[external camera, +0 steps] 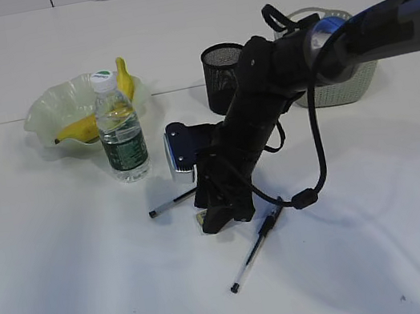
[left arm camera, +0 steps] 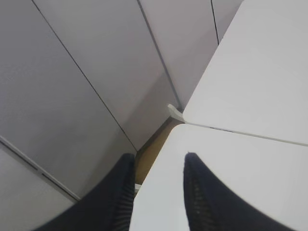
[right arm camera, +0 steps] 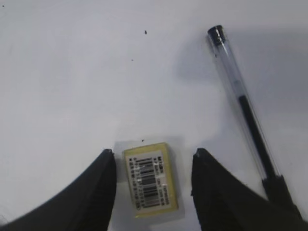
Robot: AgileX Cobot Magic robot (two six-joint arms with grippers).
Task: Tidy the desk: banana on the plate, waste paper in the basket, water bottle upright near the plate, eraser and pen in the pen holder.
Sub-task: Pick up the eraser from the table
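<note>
The eraser (right arm camera: 150, 180) lies flat on the worktop (right arm camera: 72, 86) between the right gripper's (right arm camera: 153, 159) parted, unclosed jaws, a pen (right arm camera: 248, 118) at two o'clock.

front desk (external camera: 98, 307): bare, wide room
bottle (external camera: 119, 128): upright just before plate (external camera: 47, 112), blocks the near approach to it
pens: one (external camera: 173, 202) left of right gripper (external camera: 219, 219), one (external camera: 253, 253) just right of it, crowding both sides
eraser (right arm camera: 148, 179): between right fingers (right arm camera: 98, 192), small gaps each side
pen holder (external camera: 221, 73): behind arm, partly blocked
basket (external camera: 344, 84): arm crosses over it
</note>
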